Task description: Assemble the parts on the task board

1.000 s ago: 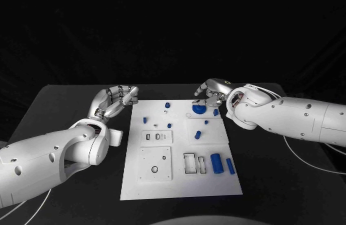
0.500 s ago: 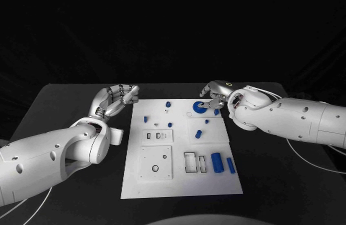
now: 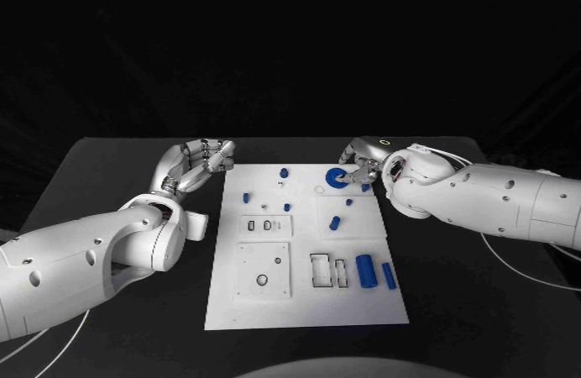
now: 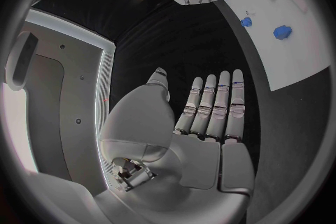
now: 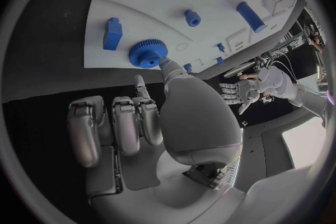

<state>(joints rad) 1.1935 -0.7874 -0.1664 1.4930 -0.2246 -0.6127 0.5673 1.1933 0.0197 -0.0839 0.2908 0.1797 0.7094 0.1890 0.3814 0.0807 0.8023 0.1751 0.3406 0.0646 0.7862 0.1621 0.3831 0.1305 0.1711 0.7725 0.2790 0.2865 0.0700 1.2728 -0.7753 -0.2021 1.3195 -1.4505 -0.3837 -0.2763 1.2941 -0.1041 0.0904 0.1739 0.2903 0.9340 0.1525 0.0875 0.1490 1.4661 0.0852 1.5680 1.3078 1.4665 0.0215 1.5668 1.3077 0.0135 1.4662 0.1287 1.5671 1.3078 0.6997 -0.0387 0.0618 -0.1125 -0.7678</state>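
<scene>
The white task board (image 3: 303,307) lies in the middle of the black table. A blue gear (image 3: 336,176) lies flat at its far right corner. My right hand (image 3: 361,166) is just right of the gear; the right wrist view shows its thumb tip (image 5: 167,64) touching the rim of the gear (image 5: 147,53), with the other fingers loosely bent and holding nothing. My left hand (image 3: 200,161) hovers off the board's far left corner, fingers (image 4: 210,106) straight and side by side, empty. Small blue pegs (image 3: 285,173) (image 3: 334,223) stand on the board.
Two blue cylinders (image 3: 364,273) (image 3: 388,276) lie near the board's right edge beside rectangular slots (image 3: 317,270). A square plate with holes (image 3: 262,270) takes up the near left. More small pegs (image 3: 246,199) (image 3: 287,207) stand mid-board. Bare black table (image 3: 109,185) surrounds the board.
My right hand has come down slightly at the gear, which lies flat and partly covered on the board. The left hand has barely moved.
</scene>
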